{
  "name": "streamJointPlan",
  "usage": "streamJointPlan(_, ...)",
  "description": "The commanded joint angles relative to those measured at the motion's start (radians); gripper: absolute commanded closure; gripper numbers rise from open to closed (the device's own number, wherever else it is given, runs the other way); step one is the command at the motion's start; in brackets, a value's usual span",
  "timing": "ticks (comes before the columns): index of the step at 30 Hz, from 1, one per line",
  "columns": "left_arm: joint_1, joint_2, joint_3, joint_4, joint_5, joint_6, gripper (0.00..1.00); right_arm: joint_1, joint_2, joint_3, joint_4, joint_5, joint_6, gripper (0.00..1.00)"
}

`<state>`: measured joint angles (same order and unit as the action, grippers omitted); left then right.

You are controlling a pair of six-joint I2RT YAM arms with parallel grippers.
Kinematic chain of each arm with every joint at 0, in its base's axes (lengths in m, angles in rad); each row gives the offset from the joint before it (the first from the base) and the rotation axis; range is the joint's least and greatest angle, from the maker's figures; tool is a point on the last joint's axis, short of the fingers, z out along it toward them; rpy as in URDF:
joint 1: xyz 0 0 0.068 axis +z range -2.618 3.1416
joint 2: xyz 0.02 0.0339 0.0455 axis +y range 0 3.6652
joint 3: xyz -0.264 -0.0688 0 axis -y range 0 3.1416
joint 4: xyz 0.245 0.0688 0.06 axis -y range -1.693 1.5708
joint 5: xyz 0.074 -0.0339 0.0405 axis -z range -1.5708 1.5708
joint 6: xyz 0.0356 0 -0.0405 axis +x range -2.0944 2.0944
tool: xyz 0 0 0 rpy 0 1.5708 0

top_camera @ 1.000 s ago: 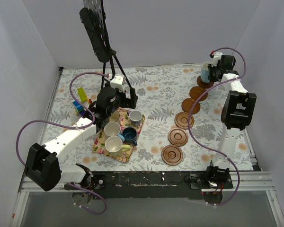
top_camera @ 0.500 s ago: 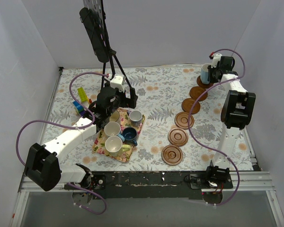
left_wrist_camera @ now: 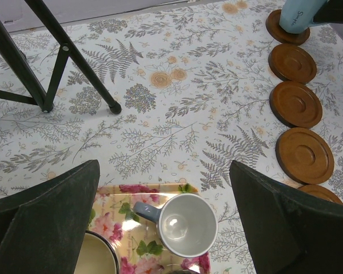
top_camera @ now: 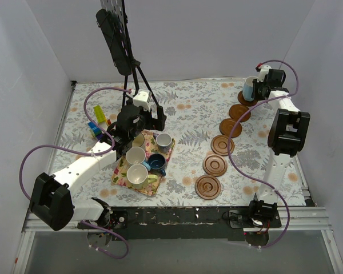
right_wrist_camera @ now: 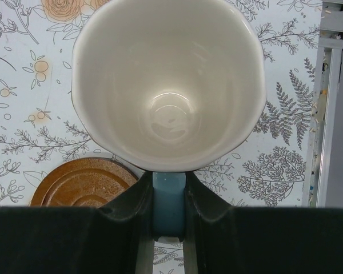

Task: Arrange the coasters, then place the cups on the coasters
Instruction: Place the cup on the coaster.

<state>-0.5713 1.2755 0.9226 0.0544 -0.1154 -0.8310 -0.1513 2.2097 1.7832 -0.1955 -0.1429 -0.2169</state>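
Along the right edge of the surface (top_camera: 188, 108) curve six coasters (top_camera: 215, 165). At the far-right corner coaster, the right pincer (right_wrist_camera: 169, 200) is clamped on the light blue cup's (right_wrist_camera: 168, 85) handle. It likely needs setting down and releasing. The left pincer (left_wrist_camera: 163, 188) stands apart over the remaining cups (top_camera: 136, 156).

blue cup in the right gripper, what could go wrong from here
The right gripper pinches the blue cup only by its handle, so it might swing or slip. The far coaster sits close beside the next coaster; an off-centre landing on a rim could tip the cup. The open left gripper hangs over closely packed cups on the tray and might bump one.
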Motion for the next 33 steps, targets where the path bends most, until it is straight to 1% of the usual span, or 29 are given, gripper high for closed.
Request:
streamJointPlan(1, -0.001, -0.005, -0.013, 0.018, -0.001, 0.000, 0.02, -0.013, -0.062, -0.005, 0.103, -0.029, 0.031, 0.99)
streamJointPlan(12, -0.001, -0.004, -0.014, 0.018, 0.003, -0.005, 0.02, -0.021, -0.071, -0.033, 0.105, -0.031, 0.030, 0.99)
streamJointPlan(24, -0.001, -0.004, -0.014, 0.019, 0.006, -0.005, 0.02, -0.021, -0.061, -0.018, 0.076, -0.006, 0.019, 0.99)
streamJointPlan(25, -0.001, -0.005, -0.014, 0.019, 0.006, -0.006, 0.02, -0.019, -0.059, -0.016, 0.071, -0.004, 0.021, 0.98)
streamJointPlan(29, -0.001, -0.004, -0.014, 0.019, 0.005, -0.007, 0.02, -0.021, -0.058, -0.011, 0.067, 0.000, 0.019, 0.86)
streamJointPlan(33, -0.001, -0.002, -0.014, 0.021, 0.006, -0.007, 0.02, -0.021, -0.058, -0.011, 0.067, 0.006, 0.017, 0.81)
